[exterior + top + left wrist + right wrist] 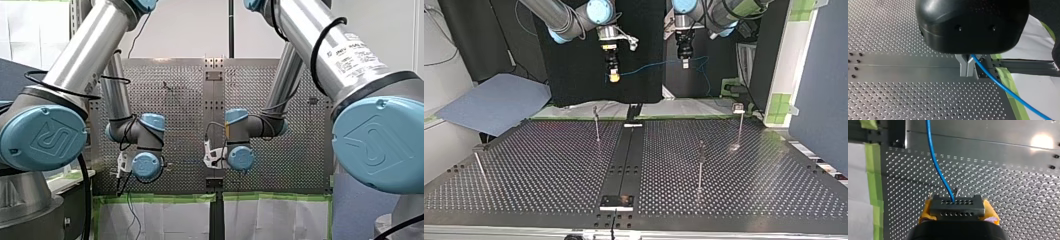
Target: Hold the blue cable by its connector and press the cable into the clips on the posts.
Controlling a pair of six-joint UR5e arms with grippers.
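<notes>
Front view: my left arm point(75, 65) and my right arm point(325, 55) reach over the perforated metal counter point(175, 100).

Top view: the thin blue cable point(651, 64) spans in mid-air between the right tool point(613, 76) and the left tool point(684, 62), clear of the slim upright metal posts point(597, 127).

Left wrist view: the metal fingers point(964, 68) are clenched on the cable.

Right wrist view: the yellow pads point(925, 210) clamp the black perforated connector block point(957, 207).

A black curtain point(569, 70) hangs between white wall point(444, 75) and blue partition point(819, 75).

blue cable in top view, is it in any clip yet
No, the blue cable hangs between my right end effector and my left end effector, clear of the posts.
</notes>
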